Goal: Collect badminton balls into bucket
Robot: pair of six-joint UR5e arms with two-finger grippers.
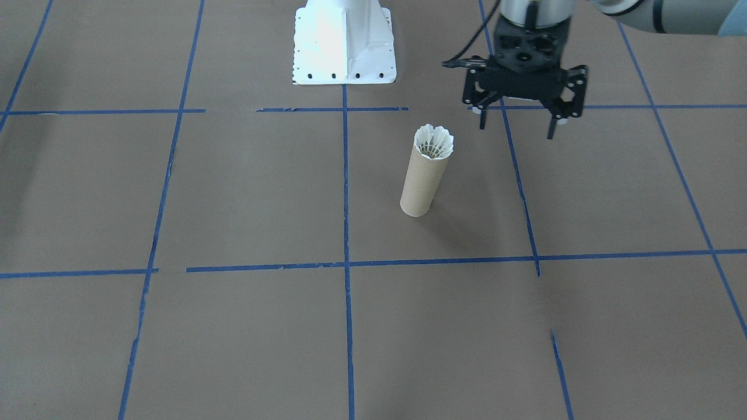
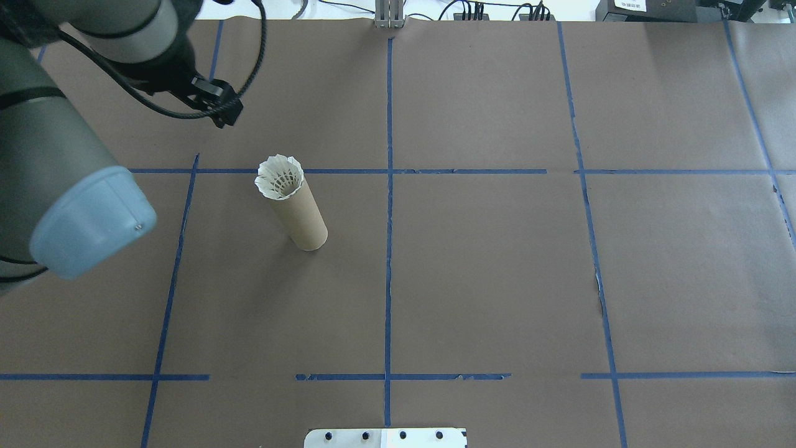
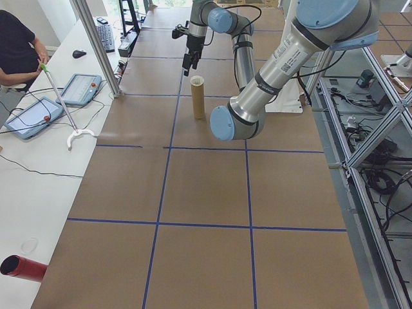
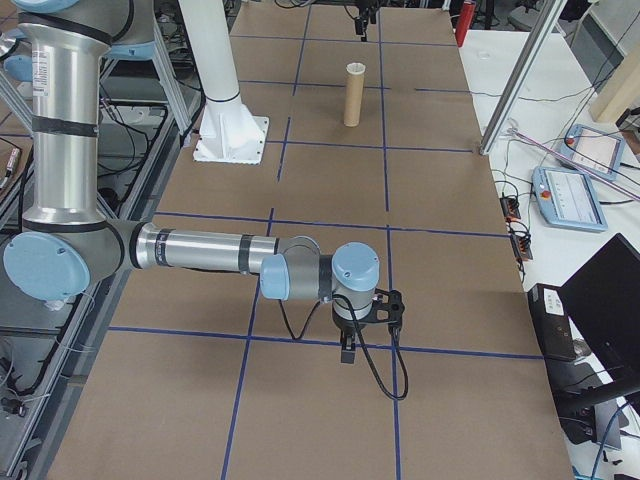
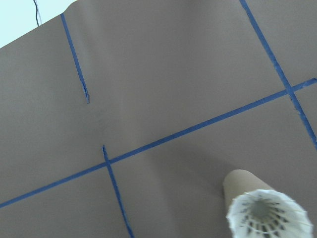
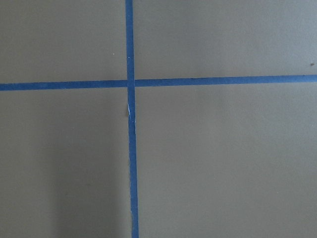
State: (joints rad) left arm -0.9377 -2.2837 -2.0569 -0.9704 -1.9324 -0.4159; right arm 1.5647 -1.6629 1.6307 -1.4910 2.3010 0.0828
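1 shuttlecock point(image 1: 434, 142) seated in cardboard tube point(image 1: 424, 182) mouth, none loose on table; left gripper point(image 1: 517, 123) spread empty beside it; right gripper point(image 4: 350, 352) state indeterminable.

Only thing standing on the table is the bucket point(image 1: 425, 178), upright, its mouth plugged by the shuttlecock point(image 1: 433, 142). Left gripper point(image 1: 516, 123) hangs beside it, apart, fingers spread.

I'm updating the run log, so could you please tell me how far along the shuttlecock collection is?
Done: the shuttlecock sits feathers-up in the mouth of the upright cardboard tube. In hand: nothing; the left gripper is open and empty, off to the tube's side. Left: no other shuttlecock shows on the table, so only pulling the arm away seems to remain.
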